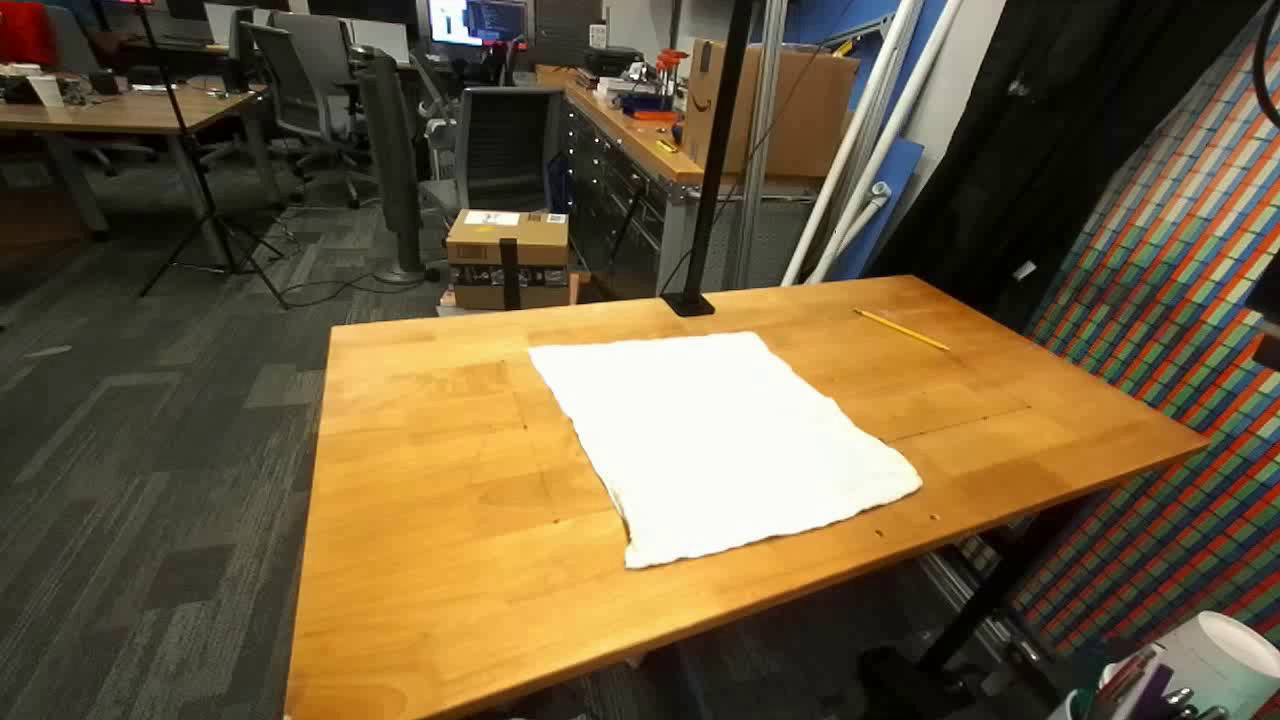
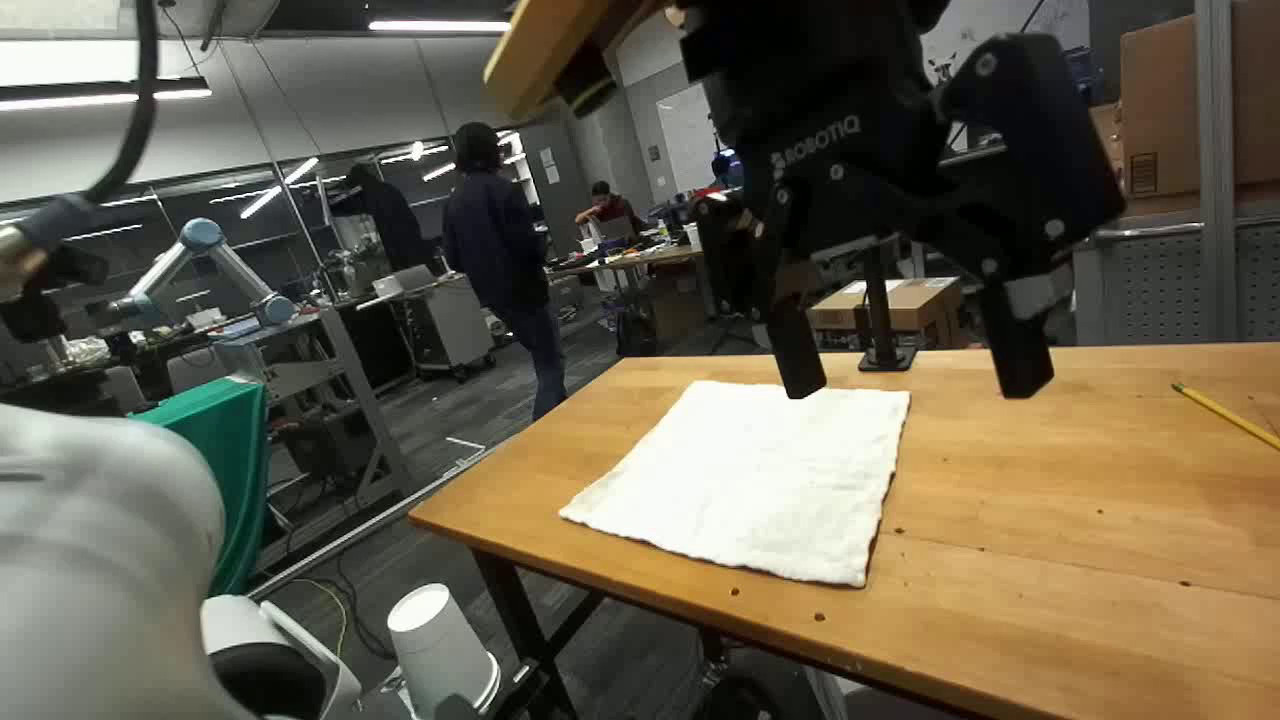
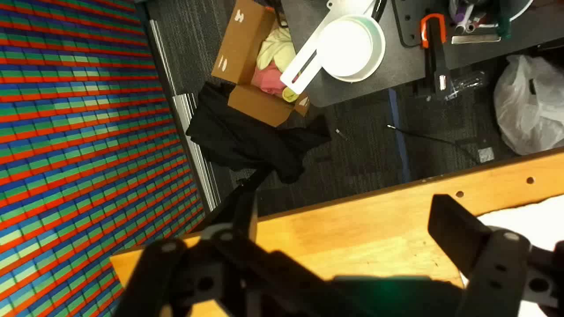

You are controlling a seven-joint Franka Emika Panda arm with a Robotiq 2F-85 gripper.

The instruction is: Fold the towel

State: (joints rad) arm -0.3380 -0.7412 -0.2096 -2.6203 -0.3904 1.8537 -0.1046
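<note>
Towel, white and roughly rectangular, lying spread flat on a wooden table, as seen in both exterior views; its margins are slightly wavy. The tool, black and lettered ROBOTIQ, hangs raised in the foreground in an exterior view. It is released: the two fingers stand wide apart, and the whole is clear of the towel. In the wrist view, table wood shows between the fingers, with part of the towel at the right border, partly hidden behind the tool. A yellow pencil lies on the same table, well apart from the towel. At the far edge, a black post rises from a flat base plate. Beyond that edge sits a brown cardboard box, and a larger carton stands behind the post. To one side is a grid-patterned panel in red, green, blue and pale rectangles; a like pattern fills the left of the wrist view. In that view, a flapped box holds crumpled cloths, and a translucent plastic bag lies past the table edge. In an exterior view, a standing person in dark clothing appears in the background.
</note>
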